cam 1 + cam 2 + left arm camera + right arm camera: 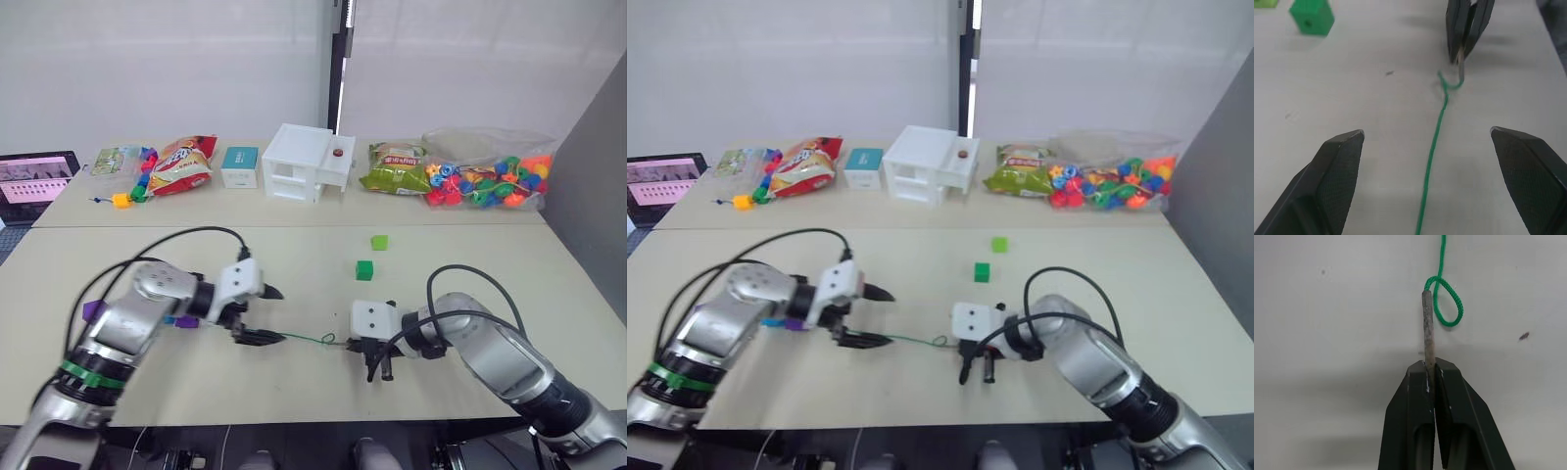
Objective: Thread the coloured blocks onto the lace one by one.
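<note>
The lace [304,339], a thin green cord, lies on the table between my two grippers. Its stiff grey tip [1427,328] is pinched in my shut right gripper [1430,366], with a small loop of cord just beyond it. My left gripper [276,315] stands open, its fingers [1339,166] wide apart on either side of the cord [1435,142]. A dark green block [364,270] and a light green block [379,242] sit loose behind the right gripper. One purple block [93,311] lies beside my left arm; another purple block [186,321] and a blue one [168,320] sit to the left of the left gripper.
Along the back stand a white drawer unit [306,162], a teal box [240,164], snack bags [184,164], a clear bag of round beads [490,181] and a yellow cube on a dark cord [120,200]. A screen [34,181] sits far left.
</note>
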Robot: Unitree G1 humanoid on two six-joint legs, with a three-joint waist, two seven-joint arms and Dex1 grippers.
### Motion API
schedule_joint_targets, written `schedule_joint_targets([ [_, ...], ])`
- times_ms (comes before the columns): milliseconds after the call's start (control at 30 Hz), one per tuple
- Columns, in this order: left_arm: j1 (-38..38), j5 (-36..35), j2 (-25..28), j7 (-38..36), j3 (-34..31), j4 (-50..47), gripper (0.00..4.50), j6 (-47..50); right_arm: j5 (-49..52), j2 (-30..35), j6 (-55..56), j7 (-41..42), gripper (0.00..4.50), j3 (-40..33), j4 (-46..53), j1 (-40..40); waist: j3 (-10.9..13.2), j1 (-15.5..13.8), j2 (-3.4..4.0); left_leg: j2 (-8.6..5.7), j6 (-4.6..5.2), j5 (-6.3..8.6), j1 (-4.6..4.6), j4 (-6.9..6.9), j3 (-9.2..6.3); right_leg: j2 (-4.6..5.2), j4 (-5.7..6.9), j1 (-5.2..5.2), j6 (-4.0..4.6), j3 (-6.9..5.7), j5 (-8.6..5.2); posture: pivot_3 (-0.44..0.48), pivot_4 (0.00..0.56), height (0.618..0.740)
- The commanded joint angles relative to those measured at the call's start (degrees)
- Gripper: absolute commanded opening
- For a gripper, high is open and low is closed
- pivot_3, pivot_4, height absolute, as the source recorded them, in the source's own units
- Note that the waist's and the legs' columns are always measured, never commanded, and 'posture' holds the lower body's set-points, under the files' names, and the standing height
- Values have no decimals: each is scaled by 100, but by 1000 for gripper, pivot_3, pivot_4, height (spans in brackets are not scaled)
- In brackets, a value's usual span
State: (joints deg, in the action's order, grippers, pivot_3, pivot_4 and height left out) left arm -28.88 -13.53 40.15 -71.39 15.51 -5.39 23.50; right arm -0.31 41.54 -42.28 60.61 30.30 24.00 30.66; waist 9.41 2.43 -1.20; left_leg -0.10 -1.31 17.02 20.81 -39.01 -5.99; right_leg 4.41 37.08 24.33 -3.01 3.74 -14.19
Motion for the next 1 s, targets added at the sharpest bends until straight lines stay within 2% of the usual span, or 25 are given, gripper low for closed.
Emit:
schedule_joint_targets([
  [33, -95, 32, -308, 219, 143, -157, 4334, 24, -114, -62, -85, -61, 0, 73, -27, 162, 0, -1, 0, 0, 0, 0, 0, 0, 0, 0, 0, 0, 0, 0, 0, 0, 150, 740],
  [200, -46, 237, -715, 440, 425, -102, 4334, -230, -139, -82, -216, -49, 0, 118, 29, 220, 0, -6, 0, -1, 0, 0, -1, 0, 0, 1, 0, -2, 1, 0, 0, 0, 150, 740],
  [500, -58, 573, -1038, 538, 724, 146, 4334, -678, -83, -80, -479, -43, 0, 114, 193, 292, 0, -18, 0, -2, -1, -1, -1, -2, 0, 2, -1, -3, 1, 0, 1, 0, 150, 740],
  [600, -68, 631, -1073, 518, 751, 214, 3501, -762, -75, -82, -536, -45, 0, 121, 217, 313, 0, -17, 0, -2, -1, -1, -1, -2, 0, 2, -1, -3, 1, 0, 1, 0, 150, 740],
  [933, -140, 802, -1189, 579, 762, 529, 132, -923, -22, -76, -655, -54, 0, 101, 263, 360, 0, -18, 0, -2, -1, -1, -1, -2, 0, 2, 0, -3, 1, 0, 1, 0, 150, 740],
  [1000, -162, 834, -1227, 597, 764, 580, 26, -940, -2, -75, -680, -60, 0, 102, 285, 362, 0, -17, 0, -2, -1, -1, -1, -3, 0, 2, 0, -2, 1, 0, 1, 0, 150, 740],
])
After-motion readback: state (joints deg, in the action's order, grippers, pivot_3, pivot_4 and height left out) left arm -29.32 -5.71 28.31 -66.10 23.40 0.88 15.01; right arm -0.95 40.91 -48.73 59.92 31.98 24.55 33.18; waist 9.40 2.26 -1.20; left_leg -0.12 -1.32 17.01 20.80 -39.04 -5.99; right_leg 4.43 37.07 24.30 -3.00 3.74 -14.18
